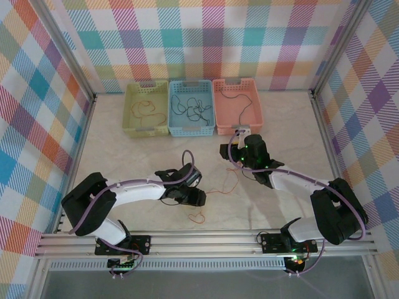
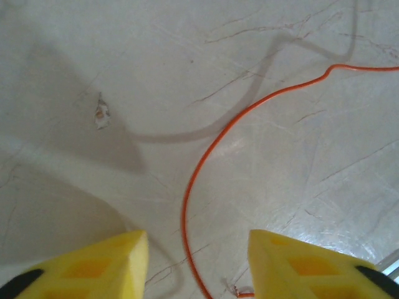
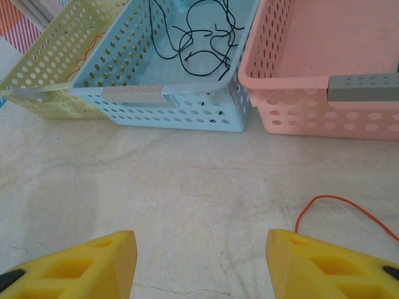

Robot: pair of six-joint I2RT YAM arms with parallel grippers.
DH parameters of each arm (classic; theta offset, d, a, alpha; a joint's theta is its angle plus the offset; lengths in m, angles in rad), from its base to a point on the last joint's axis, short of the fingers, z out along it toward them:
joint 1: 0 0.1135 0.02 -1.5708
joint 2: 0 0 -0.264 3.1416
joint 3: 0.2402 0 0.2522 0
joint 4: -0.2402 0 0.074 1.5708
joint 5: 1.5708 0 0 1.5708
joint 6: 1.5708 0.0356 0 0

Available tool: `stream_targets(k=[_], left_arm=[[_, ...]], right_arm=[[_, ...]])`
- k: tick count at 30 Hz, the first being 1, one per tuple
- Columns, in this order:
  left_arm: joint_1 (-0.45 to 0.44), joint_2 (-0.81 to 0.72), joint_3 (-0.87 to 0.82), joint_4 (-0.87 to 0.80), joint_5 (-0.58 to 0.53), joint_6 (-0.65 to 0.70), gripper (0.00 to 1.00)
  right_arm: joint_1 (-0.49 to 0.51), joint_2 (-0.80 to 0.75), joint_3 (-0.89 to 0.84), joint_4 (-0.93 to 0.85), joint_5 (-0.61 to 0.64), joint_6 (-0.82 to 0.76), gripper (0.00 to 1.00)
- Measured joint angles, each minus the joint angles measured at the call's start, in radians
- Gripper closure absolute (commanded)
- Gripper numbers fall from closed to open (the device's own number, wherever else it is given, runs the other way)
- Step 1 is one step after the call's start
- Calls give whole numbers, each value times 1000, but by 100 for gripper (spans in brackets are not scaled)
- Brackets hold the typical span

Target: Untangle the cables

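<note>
left tool (image 2: 196, 235) parted astride orange cable (image 2: 186, 196), right tool (image 3: 199, 234) parted

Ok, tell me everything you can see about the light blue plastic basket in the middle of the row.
The light blue perforated plastic basket is rectangular, with hole-patterned walls, a flared rim and a grey label strip on its near edge. It sits upright on the marbled table at the far side, between a yellow-green basket and a salmon-pink basket, pressed close to both. Thin black wires lie tangled inside.
</note>
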Motion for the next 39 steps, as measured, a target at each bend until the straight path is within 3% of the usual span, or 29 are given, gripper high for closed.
stream_targets(k=[2,5,9,14,21,33,39], left_arm=[[-2,4,10,0,-2,-3,88],[-4,5,26,2,-4,2,100],[-4,-20,56,-22,-46,19,100],[3,-179,139,-132,-133,78,100],[116,-323,419,-319,-135,200,100],[241,-293,970,-678,-71,362,100],[274,-245,1046,-757,-32,394,100]], right_arm=[[0,-1,-1,0,0,-1,42],[0,-9,-6,-3,0,-1,42],[0,-32,-13,-2,-1,-6,42],[0,-98,-42,26,-88,-63,40],[0,-156,-50,87,-256,-177,31],[10,-48,68,90,-571,-476,21],[86,74,158,27,-710,-668,21]])
